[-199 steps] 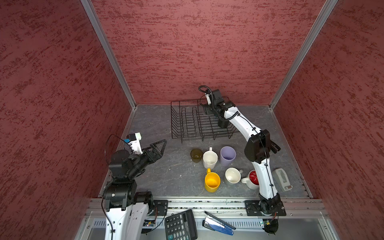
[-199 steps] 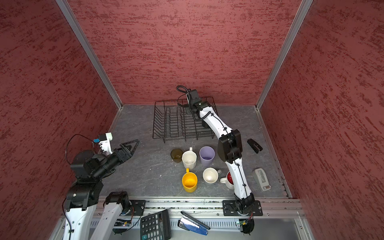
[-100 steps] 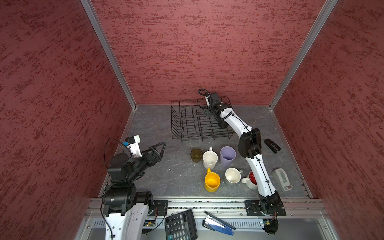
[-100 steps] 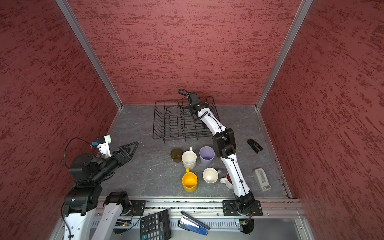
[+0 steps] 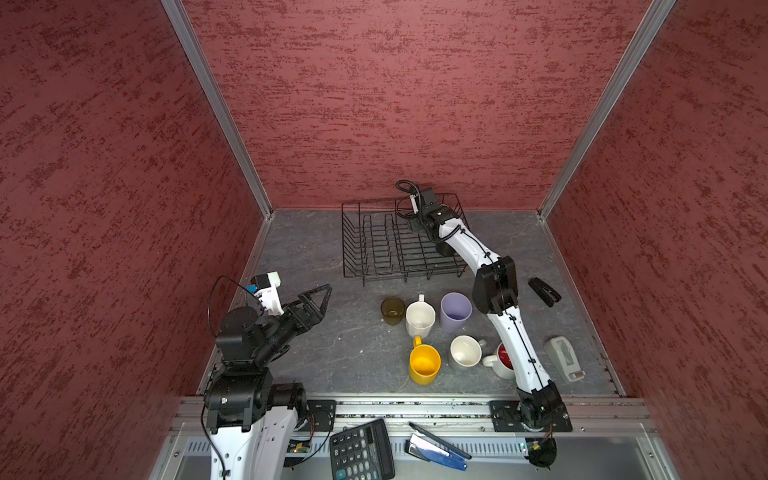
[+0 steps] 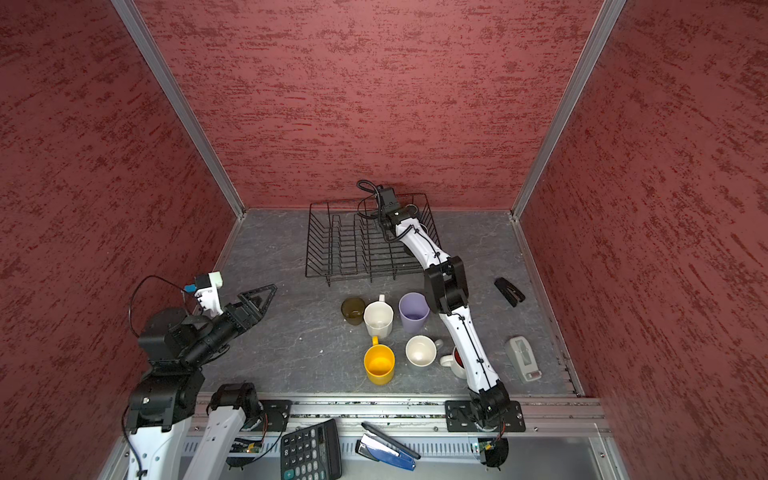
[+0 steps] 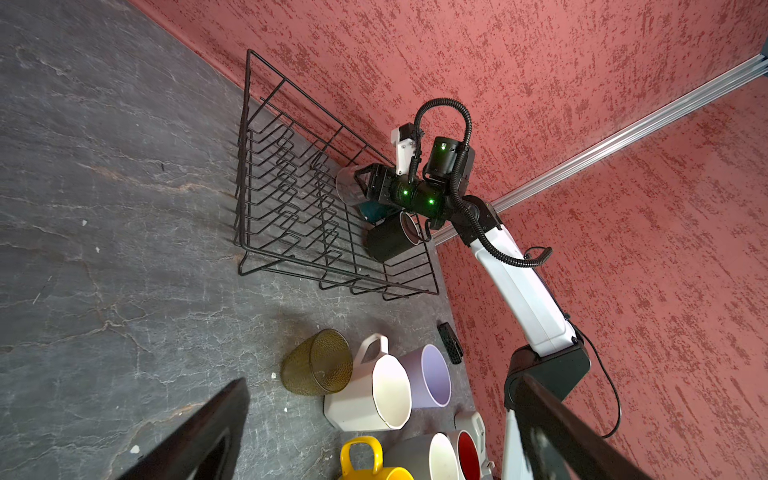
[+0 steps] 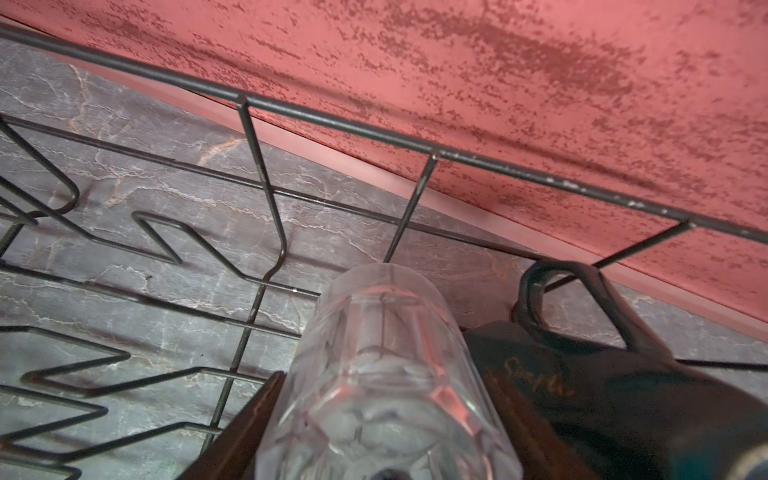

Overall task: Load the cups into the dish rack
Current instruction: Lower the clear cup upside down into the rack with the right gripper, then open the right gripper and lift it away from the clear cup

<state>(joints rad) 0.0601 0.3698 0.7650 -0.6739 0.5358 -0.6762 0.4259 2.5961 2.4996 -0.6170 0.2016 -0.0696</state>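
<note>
Right gripper [image 7: 360, 186]: fingers closed on the clear glass [image 8: 374, 332], which juts out past the fingertips over the far right end of the rack [image 5: 343, 241]. Whether the glass touches the wires cannot be told. A teal mug [image 7: 371, 210] and a black mug [image 7: 388, 241] lie inside the rack just beside it.

Left gripper [image 5: 318, 297]: fingers [image 7: 199, 436] spread wide, empty, above the table [image 5: 311, 249] at left.

6 cups stand on the table in front of the rack:
- olive glass [image 5: 392, 309]
- white mug [image 5: 419, 318]
- lavender tumbler [image 5: 455, 311]
- yellow mug [image 5: 424, 363]
- grey mug [image 5: 465, 353]
- red-lined mug [image 5: 500, 359], partly behind the right arm
</note>
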